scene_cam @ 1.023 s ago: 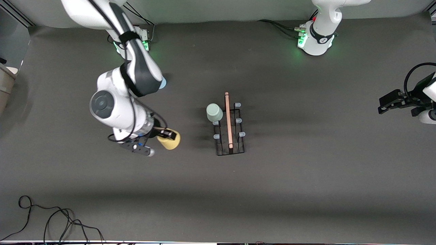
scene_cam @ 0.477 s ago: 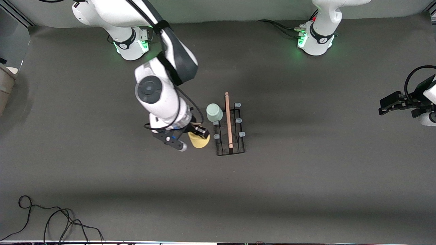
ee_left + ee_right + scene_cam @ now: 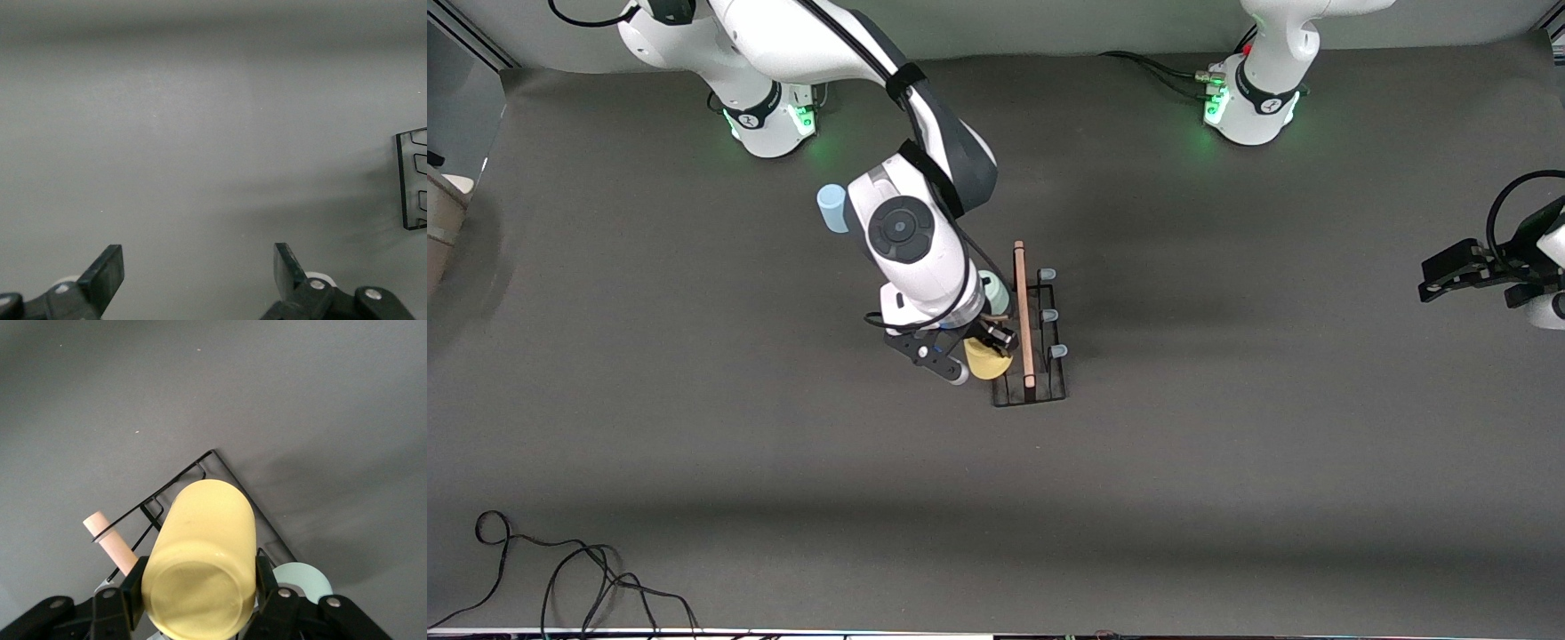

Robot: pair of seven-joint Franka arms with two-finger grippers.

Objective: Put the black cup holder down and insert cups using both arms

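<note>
The black cup holder [image 3: 1040,373] stands mid-table with its wooden rod [image 3: 1022,311] on top; it also shows in the right wrist view [image 3: 220,463]. A pale grey-green cup [image 3: 999,300] sits on one of its pegs, mostly hidden by the right arm. My right gripper [image 3: 989,348] is shut on the yellow cup [image 3: 987,363] and holds it over the rack's pegs on the right arm's side; in the right wrist view the yellow cup [image 3: 203,560] sits between the fingers. The light blue cup [image 3: 832,208] lies on the table near the right arm's base. My left gripper [image 3: 1449,271] is open and empty; the left arm waits.
A loose black cable [image 3: 560,578] lies near the table's front corner at the right arm's end. A beige object [image 3: 440,213] stands off the table's edge at that end. In the left wrist view an edge of the black cup holder [image 3: 412,180] shows.
My right arm has carried the yellow cup from the right arm's side of the table to over the rack. The light blue cup has come into view. The left arm barely moved.
</note>
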